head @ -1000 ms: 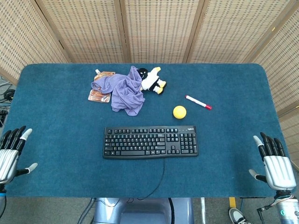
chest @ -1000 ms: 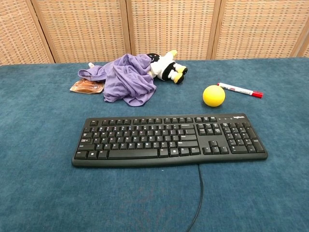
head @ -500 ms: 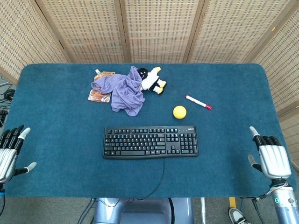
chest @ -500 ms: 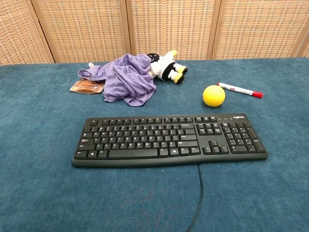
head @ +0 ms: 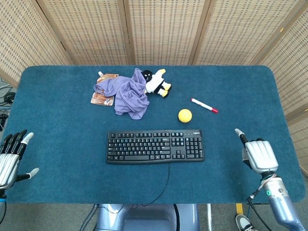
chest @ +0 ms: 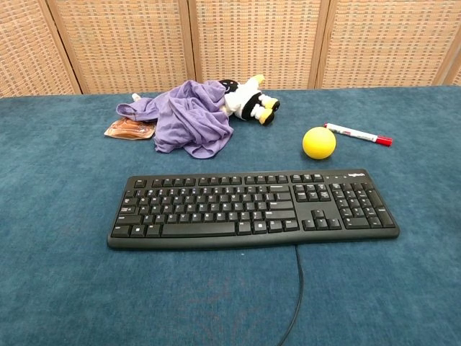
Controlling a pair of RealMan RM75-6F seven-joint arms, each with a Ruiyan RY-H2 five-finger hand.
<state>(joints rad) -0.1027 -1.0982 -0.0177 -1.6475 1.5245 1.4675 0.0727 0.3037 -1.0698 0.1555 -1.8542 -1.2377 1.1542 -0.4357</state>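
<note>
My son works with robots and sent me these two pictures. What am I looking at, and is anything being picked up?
It is a two-armed robot with human-like hands at a blue table. One picture looks down from its head, the other forward from its chest. The left hand, fingers apart, is at the table edge and the right hand is closing as it moves in over the table, both holding nothing. On the table lie a black keyboard, a yellow ball, a red-capped marker, a purple cloth, a plush penguin and an orange pouch.
</note>
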